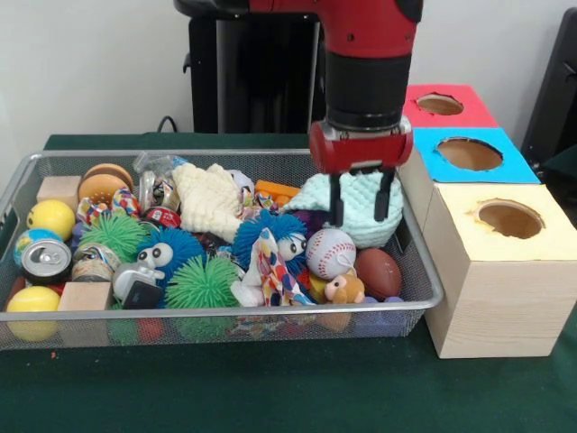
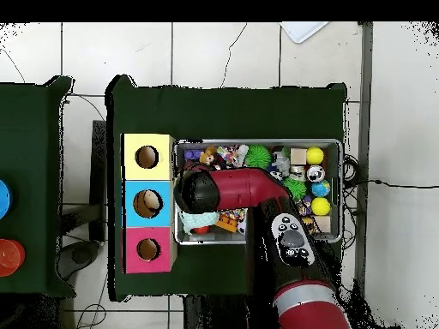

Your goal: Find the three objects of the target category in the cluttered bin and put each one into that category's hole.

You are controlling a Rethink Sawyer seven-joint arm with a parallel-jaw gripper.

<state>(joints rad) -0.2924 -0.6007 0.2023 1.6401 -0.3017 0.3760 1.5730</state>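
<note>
The wire mesh bin (image 1: 225, 312) is full of toys. My gripper (image 1: 360, 200) hangs open and empty over its right end, fingers (image 1: 335, 204) in front of a pale teal knitted thing (image 1: 361, 221). A tan-orange teddy bear (image 1: 343, 289) lies below it near the front rim, under the baseball (image 1: 330, 253). I cannot pick out the pale yellow toy or a third one. The red-topped box's hole (image 1: 439, 104) is at the far right. In the overhead view the arm (image 2: 199, 190) hides the gripper over the bin (image 2: 257, 143), and the red box's hole (image 2: 147, 249) shows.
A blue-topped box (image 1: 469, 155) and a yellow-topped box (image 1: 509, 219) stand beside the bin's right end. A brown football (image 1: 379, 272), blue (image 1: 270, 233) and green (image 1: 200, 284) spiky balls, a can (image 1: 45, 260), yellow balls and wooden blocks fill the bin.
</note>
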